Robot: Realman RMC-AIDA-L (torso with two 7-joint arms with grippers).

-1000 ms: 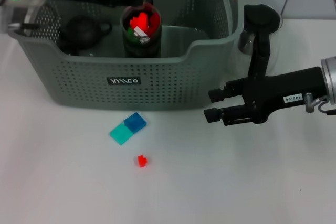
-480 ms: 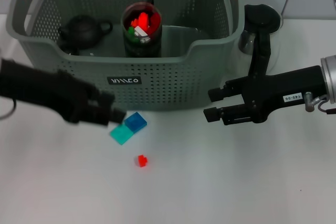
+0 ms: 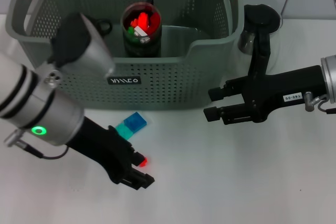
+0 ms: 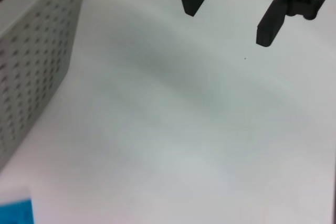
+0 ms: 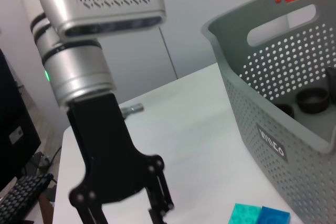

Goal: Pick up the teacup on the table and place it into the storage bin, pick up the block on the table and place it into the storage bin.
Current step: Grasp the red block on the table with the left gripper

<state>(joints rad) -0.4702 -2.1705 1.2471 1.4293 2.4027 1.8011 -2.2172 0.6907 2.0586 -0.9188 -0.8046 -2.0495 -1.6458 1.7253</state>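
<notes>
White table (image 3: 220, 182), with the grey storage bin (image 3: 157, 77) at the far side. The left gripper (image 3: 137, 174) is low over the small red block (image 3: 143, 160) on the near table, fingers parted, nothing gripped. The right gripper (image 3: 212, 104) hangs open and empty, right of the bin.

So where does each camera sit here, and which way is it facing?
Head: high up, looking down at the table, bin, blocks; both arms show.
Left wrist: low, facing across the table past the bin wall to the right pincer.
Right wrist: faces the left pincer.
Right wrist and head share the bin and blocks.
</notes>
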